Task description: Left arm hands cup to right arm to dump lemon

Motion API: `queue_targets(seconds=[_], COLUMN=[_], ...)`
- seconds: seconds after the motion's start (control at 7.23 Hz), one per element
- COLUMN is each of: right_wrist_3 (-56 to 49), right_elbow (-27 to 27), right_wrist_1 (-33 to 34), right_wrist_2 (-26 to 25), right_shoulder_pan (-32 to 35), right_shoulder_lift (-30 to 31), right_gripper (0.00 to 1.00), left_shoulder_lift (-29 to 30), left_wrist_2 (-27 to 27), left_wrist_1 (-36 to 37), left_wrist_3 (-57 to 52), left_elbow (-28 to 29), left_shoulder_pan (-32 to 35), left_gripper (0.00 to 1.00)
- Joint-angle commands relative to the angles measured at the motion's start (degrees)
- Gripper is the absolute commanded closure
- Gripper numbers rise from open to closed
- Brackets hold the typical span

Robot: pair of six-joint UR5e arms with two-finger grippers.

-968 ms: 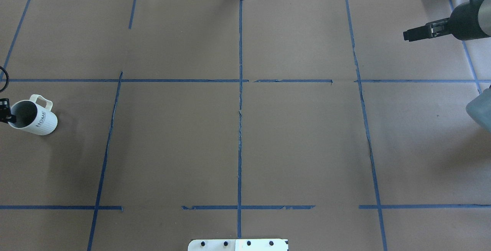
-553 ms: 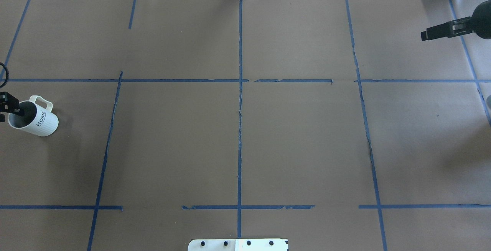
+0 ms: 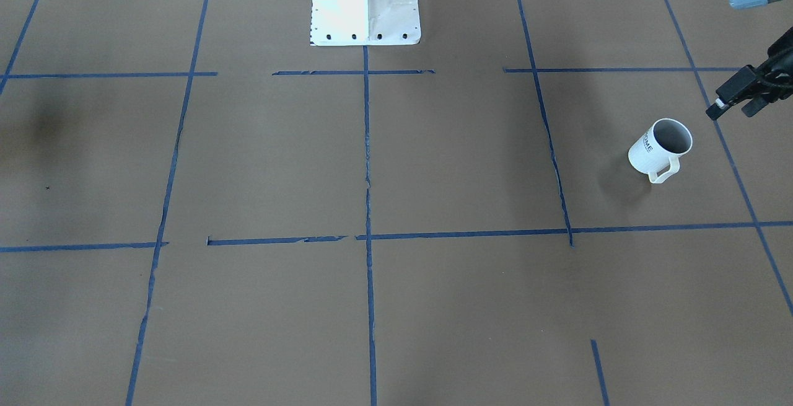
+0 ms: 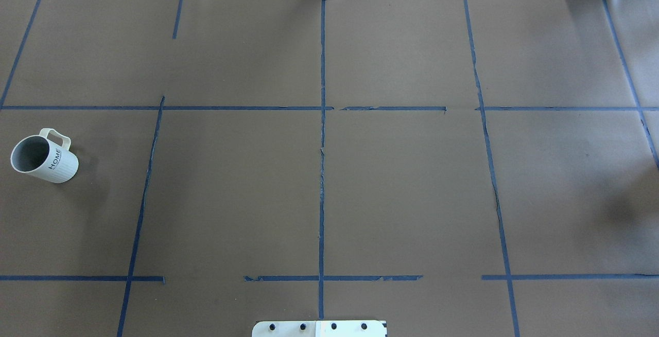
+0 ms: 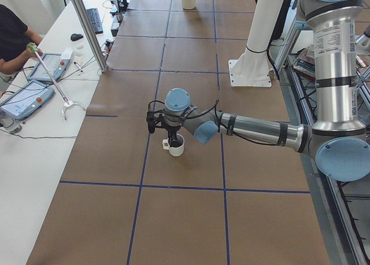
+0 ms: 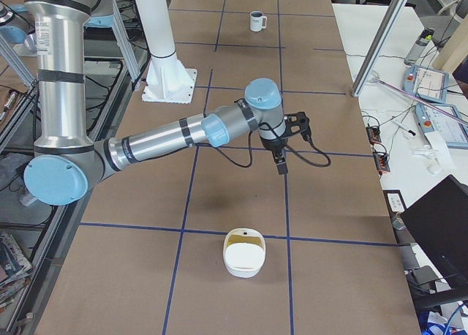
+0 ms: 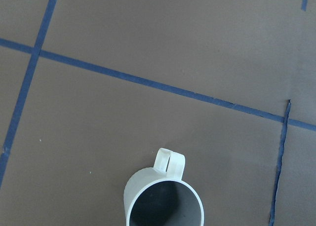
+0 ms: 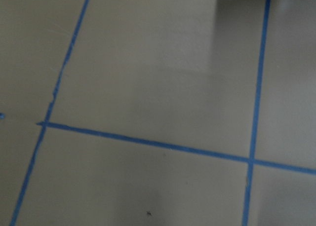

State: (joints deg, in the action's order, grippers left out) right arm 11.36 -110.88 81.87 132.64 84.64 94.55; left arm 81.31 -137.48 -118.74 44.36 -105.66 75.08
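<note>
The white cup stands upright on the brown table at its left end, handle toward the far side. It also shows in the front-facing view and the left wrist view. Its grey inside shows no lemon; the lemon is out of view. My left gripper hangs above and beside the cup, apart from it, its fingers spread and empty. In the exterior left view the left arm reaches over the cup. My right gripper points down over bare table; it is open.
A white container with a yellowish inside sits on the table near the right arm. The white robot base stands at the table's middle edge. Blue tape lines cross the brown surface. Operators' tablets lie beside the table.
The left gripper has drawn off the cup's rim and left the overhead view to the left; the cup stays on the table. The right gripper has withdrawn out of that view to the right.
</note>
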Motion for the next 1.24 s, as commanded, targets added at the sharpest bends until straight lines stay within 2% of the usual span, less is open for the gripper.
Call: queue_targets(seconds=[0.0, 0.14, 0.28, 0.41, 0.69, 1.11], right_wrist_3=[-6.07, -7.13, -7.67, -9.67, -9.96, -9.96], right_elbow=[0.14, -0.03, 0.40, 0.14, -1.17, -1.18], right_wrist_1=[5.99, 7.93, 8.56, 10.57, 17.06, 16.22], right_wrist_2=[4.77, 6.99, 6.93, 6.93, 6.66, 5.34], right_shoulder_pan=[3.41, 5.52, 5.71, 5.71, 6.05, 6.68], right_shoulder_lift=[6.51, 7.22, 7.84, 7.76, 6.09, 5.65], right_gripper=[0.00, 0.00, 0.00, 0.00, 0.00, 0.00], left_shoulder_lift=[0.07, 0.07, 0.07, -0.27, -0.45, -1.15], left_wrist_2=[-0.69, -0.77, -0.86, -0.78, -0.86, -0.78], left_wrist_1=[9.34, 18.54, 29.85, 36.06, 36.82, 36.03], left_wrist_3=[-17.73, -29.04, -37.42, -40.63, -40.67, -40.75], left_elbow=[-1.29, -3.13, -6.62, -7.88, -7.80, -8.50], left_shoulder_pan=[5.31, 8.47, 9.46, 9.55, 9.55, 9.55], left_gripper=[0.00, 0.00, 0.00, 0.00, 0.00, 0.00])
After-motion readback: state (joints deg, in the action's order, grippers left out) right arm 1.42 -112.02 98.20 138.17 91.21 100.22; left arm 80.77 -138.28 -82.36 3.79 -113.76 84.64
